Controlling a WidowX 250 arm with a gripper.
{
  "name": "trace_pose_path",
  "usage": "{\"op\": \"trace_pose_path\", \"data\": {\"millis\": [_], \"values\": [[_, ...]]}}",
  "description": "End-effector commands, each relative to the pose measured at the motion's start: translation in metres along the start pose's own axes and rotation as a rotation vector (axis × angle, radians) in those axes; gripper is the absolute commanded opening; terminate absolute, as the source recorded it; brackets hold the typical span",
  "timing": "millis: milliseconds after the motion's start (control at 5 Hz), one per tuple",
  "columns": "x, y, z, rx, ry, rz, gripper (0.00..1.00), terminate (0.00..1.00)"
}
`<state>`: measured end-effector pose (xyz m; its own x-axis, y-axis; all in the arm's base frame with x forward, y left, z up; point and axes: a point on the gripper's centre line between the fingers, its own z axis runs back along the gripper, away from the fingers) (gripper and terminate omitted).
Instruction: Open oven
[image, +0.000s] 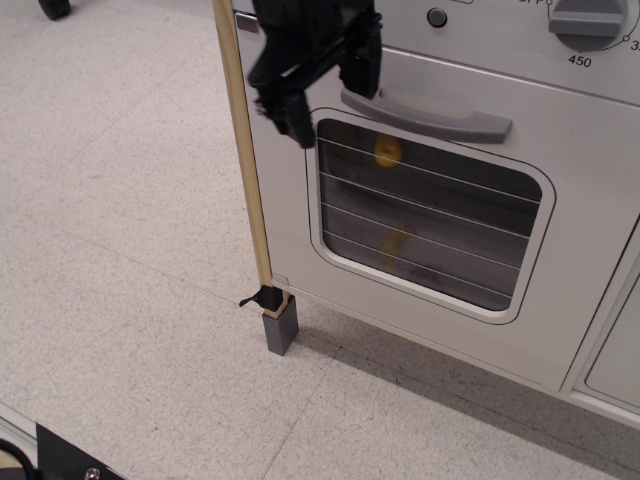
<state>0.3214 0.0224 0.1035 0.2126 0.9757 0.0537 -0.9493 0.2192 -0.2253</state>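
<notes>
The white toy oven (590, 250) fills the right of the view. Its door is shut, with a rounded window (430, 215) crossed by thin wires and a grey bar handle (430, 115) above it. A grey temperature dial (592, 20) sits at the top right. My black gripper (330, 95) is open in front of the door's upper left corner, at the left end of the handle. One finger (362, 65) hangs just over the handle's left end, the other finger (295, 120) lies left of the window. It holds nothing.
A wooden post (245, 160) runs down the oven's left edge to a grey foot (280, 325) on the speckled floor (120, 260). A plain white panel door (615, 350) shows at the lower right. A black button (437, 17) sits on the control panel.
</notes>
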Motion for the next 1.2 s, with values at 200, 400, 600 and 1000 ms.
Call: {"op": "trace_pose_path", "data": {"millis": [200, 400, 600, 1000], "values": [[-0.002, -0.036, -0.023, -0.14, 0.015, 0.149, 1.0, 0.0], [-0.01, -0.034, -0.031, -0.138, 0.053, 0.139, 1.0, 0.0], [-0.017, -0.032, -0.036, -0.124, 0.057, 0.13, 1.0, 0.0], [-0.012, -0.005, -0.037, -0.101, 0.045, 0.081, 1.0, 0.0]]}}
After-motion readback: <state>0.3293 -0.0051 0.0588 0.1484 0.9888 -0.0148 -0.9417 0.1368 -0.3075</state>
